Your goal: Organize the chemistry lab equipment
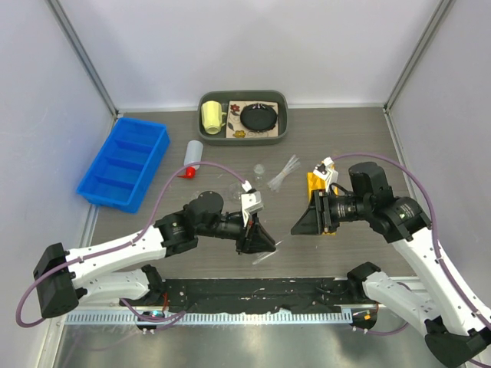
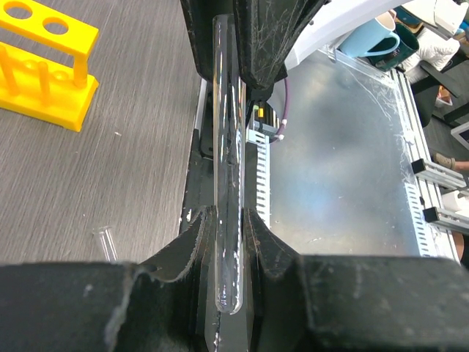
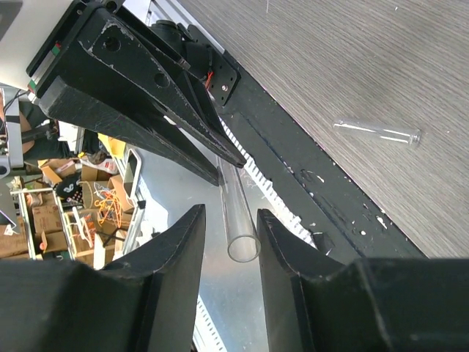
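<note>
Your left gripper [image 2: 229, 220] is closed on a tube [image 2: 227, 132]. It pinches the glass near the rounded bottom, so the long open part sticks out free toward the other arm. The tube is in the air above the table [image 2: 124, 147], between the two arms, and it touches nothing else.

Your right gripper [image 3: 230, 213] is placed around the open end, with one jaw on each side. The wrist view seems to show a thin gap on one side, so I cannot tell if it presses on the glass.

This looks to me like a handover. The rack [image 2: 44, 99] stands on the right arm's side, so that arm has the easier way to it. I think the left should let go only when the right has a firm hold, because smooth glass slips easily. A loose tube [image 3: 377, 132] lies flat on the table close by, not yet sorted.
</note>
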You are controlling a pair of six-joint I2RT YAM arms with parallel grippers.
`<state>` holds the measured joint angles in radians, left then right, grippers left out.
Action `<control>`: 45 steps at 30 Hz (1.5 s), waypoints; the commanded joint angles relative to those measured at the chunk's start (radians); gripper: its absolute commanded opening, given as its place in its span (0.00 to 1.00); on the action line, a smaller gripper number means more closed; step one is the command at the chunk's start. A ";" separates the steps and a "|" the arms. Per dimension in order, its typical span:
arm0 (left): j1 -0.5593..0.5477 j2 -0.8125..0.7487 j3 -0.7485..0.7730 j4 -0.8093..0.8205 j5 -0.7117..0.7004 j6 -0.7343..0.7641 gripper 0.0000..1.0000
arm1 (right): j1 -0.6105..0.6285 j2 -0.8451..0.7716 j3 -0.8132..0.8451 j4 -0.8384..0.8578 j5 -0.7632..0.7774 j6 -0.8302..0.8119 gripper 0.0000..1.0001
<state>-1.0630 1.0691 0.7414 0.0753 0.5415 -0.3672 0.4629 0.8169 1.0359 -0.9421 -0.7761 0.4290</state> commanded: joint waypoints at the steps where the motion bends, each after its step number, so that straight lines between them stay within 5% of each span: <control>1: 0.011 -0.018 -0.011 0.054 0.023 -0.010 0.15 | 0.005 0.005 0.019 0.029 -0.008 0.002 0.39; 8: 0.012 -0.040 -0.014 0.037 0.008 -0.012 0.24 | 0.005 0.005 0.038 0.025 0.014 0.005 0.24; 12: 0.020 -0.061 0.004 -0.006 -0.060 -0.010 0.46 | 0.005 0.010 0.056 0.012 0.035 0.007 0.20; 15: 0.023 -0.055 0.076 -0.103 -0.144 -0.004 0.53 | 0.005 0.031 0.091 -0.015 0.098 -0.001 0.20; 23: 0.023 -0.032 0.349 -0.549 -0.579 -0.016 0.57 | 0.002 0.181 0.237 -0.099 0.483 -0.027 0.16; 32: 0.024 -0.055 0.411 -0.681 -0.653 0.005 0.59 | -0.033 0.407 0.512 -0.178 0.920 -0.072 0.16; 40: 0.024 -0.092 0.352 -0.681 -0.624 -0.029 0.60 | -0.245 0.508 0.544 -0.161 0.936 -0.104 0.15; 45: 0.024 -0.107 0.334 -0.683 -0.624 -0.016 0.61 | -0.264 0.534 0.555 -0.161 0.936 -0.105 0.15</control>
<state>-1.0428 0.9897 1.0855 -0.6102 -0.0826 -0.3862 0.2001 1.3518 1.5421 -1.1046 0.1341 0.3420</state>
